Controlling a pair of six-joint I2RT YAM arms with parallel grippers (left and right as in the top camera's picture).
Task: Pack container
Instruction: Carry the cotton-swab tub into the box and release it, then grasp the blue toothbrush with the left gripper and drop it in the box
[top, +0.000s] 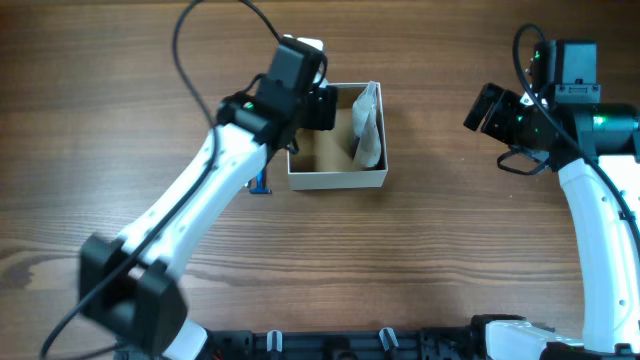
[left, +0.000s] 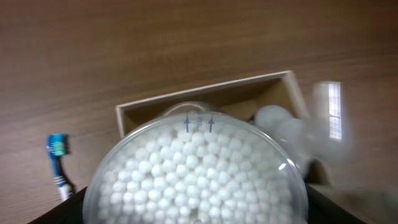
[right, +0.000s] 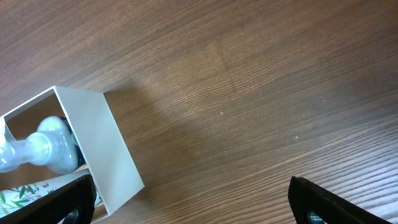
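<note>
The container (top: 336, 181) is a square white-walled box with a brown inside, at the table's middle. It also shows in the left wrist view (left: 186, 103) and the right wrist view (right: 107, 142). My left gripper (top: 318, 106) hangs over the box's left side, shut on a clear round tub of cotton swabs (left: 196, 168). A clear pouch (top: 367, 130) stands against the box's right wall. A pale bottle-like item (right: 48, 146) lies inside. My right gripper (top: 486, 108) is open and empty, well right of the box, and shows in its wrist view (right: 193, 208).
A blue and white toothbrush (left: 57, 163) lies on the wooden table just left of the box, partly under my left arm in the overhead view (top: 260, 186). Bare wood lies between the box and my right arm.
</note>
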